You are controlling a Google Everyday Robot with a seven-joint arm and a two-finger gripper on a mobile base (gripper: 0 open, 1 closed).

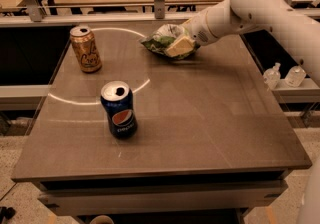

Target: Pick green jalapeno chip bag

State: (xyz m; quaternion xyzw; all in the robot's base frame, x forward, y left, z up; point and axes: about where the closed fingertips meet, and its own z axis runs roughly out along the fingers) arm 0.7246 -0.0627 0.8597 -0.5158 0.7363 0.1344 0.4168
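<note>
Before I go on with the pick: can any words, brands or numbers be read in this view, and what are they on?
Only one word can be read.
On the blue can: a round red, white and blue logo, with the word "pepsi" below it.
On the gold can: dark cursive script, too blurred to read.
On the green chip bag: pale lettering, too blurred to read; the gripper sits at its right side.
</note>
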